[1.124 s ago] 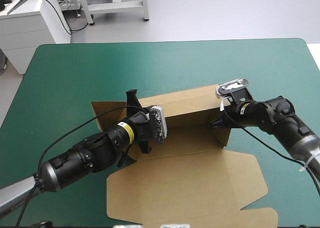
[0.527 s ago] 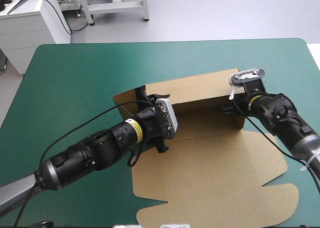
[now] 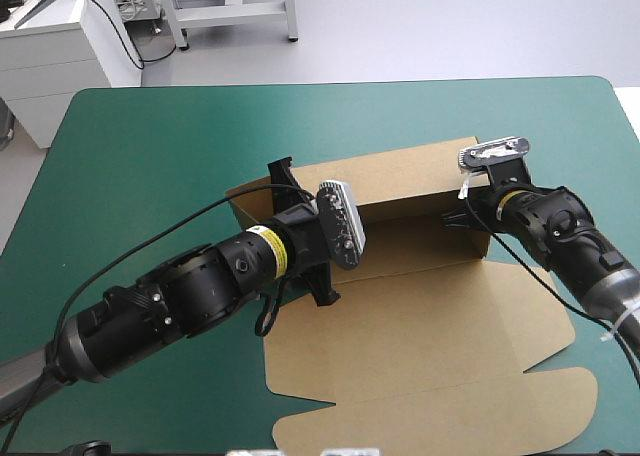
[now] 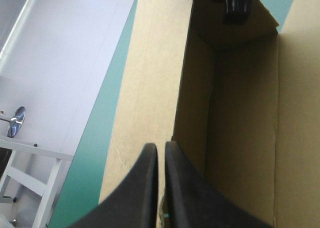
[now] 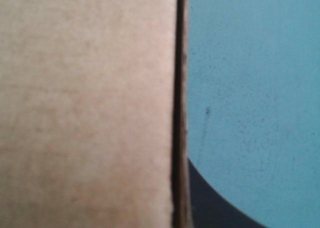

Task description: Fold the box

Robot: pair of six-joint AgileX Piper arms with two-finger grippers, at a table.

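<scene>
Teal-green cover (image 3: pixel 140 146) spreads wide beyond the box (image 3: pixel 420 316), far wall raised.

Reads as a robotics lab or test room. Work table with teal-green cover (image 3: pixel 150 146) mid-frame; white cabinet (image 3: pixel 50 61) trailing black cable (image 3: pixel 125 31) upper left; white metal frame legs (image 3: pixel 290 6) top centre on bare pale grey floor (image 3: pixel 450 26).

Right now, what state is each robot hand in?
Left hand: closed and empty, raised above the box.
Right hand: closed on the box, at its right end.
</scene>
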